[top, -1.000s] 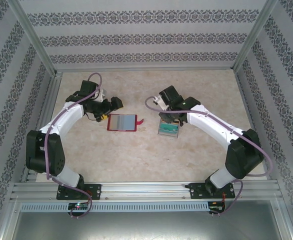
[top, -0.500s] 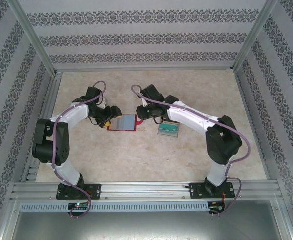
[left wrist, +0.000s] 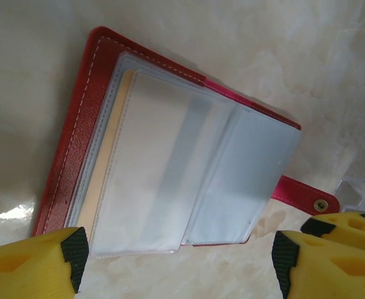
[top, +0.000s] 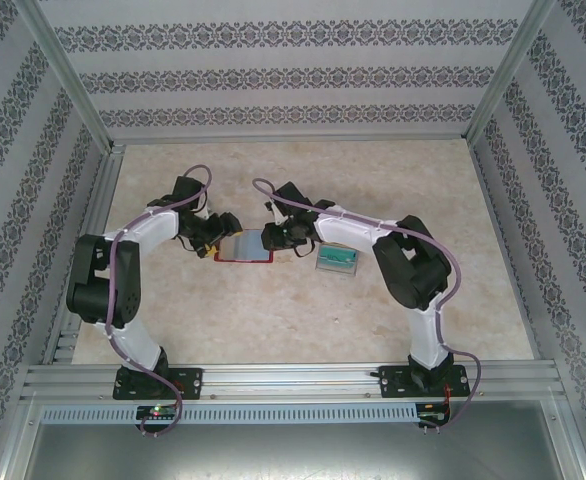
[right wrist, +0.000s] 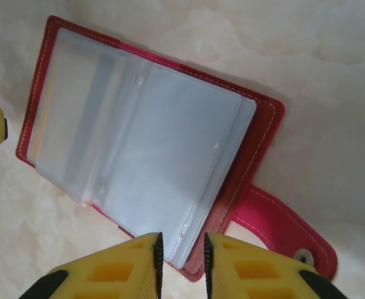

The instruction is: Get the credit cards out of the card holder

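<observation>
Since a second ago, the left end effector (top: 213, 238) has dropped from just behind the card holder (top: 245, 247) to its left edge. The card holder itself lies open on the bench (top: 273, 340) where it was. The right end effector (top: 273, 238) has left the clear plastic box, which it hung over before, and swung across to the holder's right edge. In the top view it now covers the red closing tab that showed earlier.

By count there are two arms, two end effectors and one card holder. There is one clear plastic box just right of the holder, with something teal in it.

In the left wrist view the left end effector (left wrist: 179, 255) is spread wide. Its yellow fingers (left wrist: 39, 268) stand off either near corner of the card holder (left wrist: 170, 174). One beige card (left wrist: 108, 168) shows through the left pocket, and the tab (left wrist: 304, 194) sticks out on the right.

In the right wrist view the right end effector (right wrist: 181, 249) has its fingers drawn almost together. A corner of the clear pockets (right wrist: 139, 137) lies in the narrow gap; whether it is pinched cannot be told. The tab (right wrist: 282, 230) lies just beside the right finger.
</observation>
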You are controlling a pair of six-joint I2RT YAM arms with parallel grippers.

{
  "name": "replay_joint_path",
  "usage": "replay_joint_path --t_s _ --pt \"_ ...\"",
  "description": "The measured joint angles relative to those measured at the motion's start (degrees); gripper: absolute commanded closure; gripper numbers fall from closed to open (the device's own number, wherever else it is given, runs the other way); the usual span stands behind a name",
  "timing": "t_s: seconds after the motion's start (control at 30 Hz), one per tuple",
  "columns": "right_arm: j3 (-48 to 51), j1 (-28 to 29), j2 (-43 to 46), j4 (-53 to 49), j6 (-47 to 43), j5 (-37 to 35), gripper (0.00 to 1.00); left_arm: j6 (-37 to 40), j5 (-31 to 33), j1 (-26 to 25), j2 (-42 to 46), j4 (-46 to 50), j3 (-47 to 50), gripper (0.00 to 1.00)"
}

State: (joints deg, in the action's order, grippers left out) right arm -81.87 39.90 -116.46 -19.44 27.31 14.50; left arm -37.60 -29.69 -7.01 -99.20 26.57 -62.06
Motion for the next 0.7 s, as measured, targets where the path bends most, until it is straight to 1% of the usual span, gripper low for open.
replay_joint_path --t_s 0.2,0.47,0.7 --pt "-3.06 -0.04 -3.72 0.09 0.22 0.98 0.74 -0.17 -0.31 0.02 -3.91 -1.27 -0.07 0.21" --pt "-4.42 -0.79 -6.67 0.00 1.01 2.16 0.75 -0.20 -3.37 0.02 -5.35 -3.50 -0.96 0.21" --pt "-5.05 -1.14 -7.37 0.31 1.51 4.04 0.75 0.09 -6.38 -0.02 -5.73 -5.03 -0.96 0.17"
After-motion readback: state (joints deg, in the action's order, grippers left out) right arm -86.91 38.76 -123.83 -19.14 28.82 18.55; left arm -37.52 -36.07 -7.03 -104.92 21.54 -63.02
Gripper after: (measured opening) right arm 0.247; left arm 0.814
